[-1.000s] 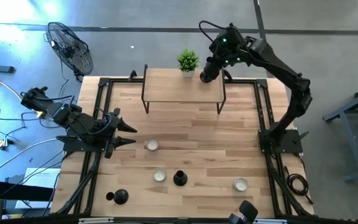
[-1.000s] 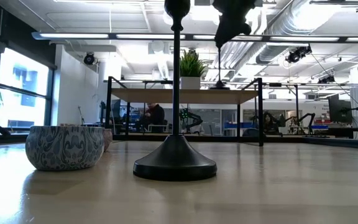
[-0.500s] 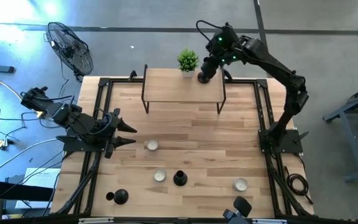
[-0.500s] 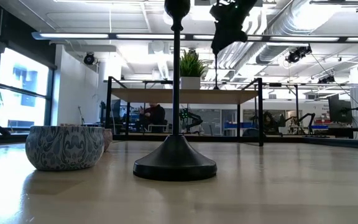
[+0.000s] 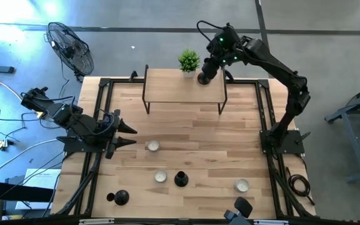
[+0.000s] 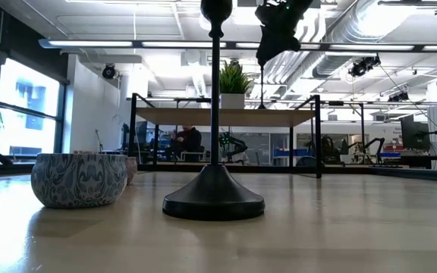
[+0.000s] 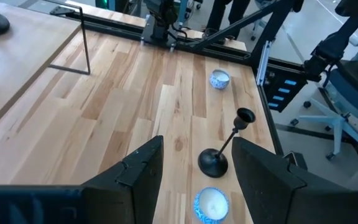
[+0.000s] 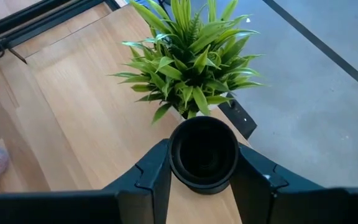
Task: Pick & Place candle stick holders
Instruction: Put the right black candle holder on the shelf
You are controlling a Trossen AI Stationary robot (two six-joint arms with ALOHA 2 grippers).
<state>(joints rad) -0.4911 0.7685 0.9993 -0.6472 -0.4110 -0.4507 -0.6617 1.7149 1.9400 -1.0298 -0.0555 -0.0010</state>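
My right gripper (image 5: 205,73) is over the raised wooden shelf (image 5: 174,90) at the table's far side, next to a potted plant (image 5: 189,60). It is shut on a black candle stick holder (image 8: 204,152). Two more candle stick holders stand on their round bases on the table: one near the front middle (image 5: 180,179), one at the front left (image 5: 120,197). My left gripper (image 5: 129,134) waits open at the table's left side, holding nothing. In its wrist view it looks toward the middle holder (image 7: 224,148). My right gripper pinches the round cup at the holder's top (image 8: 204,180) between its two fingers (image 8: 156,176), one on each side. The fingers slant down from the table's right. The thin stem (image 6: 262,80) hangs upright down to the shelf top; whether the base rests there I cannot tell.
Three small bowl candles sit on the table (image 5: 153,145), (image 5: 160,176), (image 5: 241,185). The shelf's black metal legs (image 5: 145,103) stand on the table's far part. A fan (image 5: 70,47) stands beyond the far left corner. Black rails run along both table sides.
My right gripper has shifted a little along the shelf toward the plant, carrying the candle stick holder upright with it. Over the last half second it has held still.
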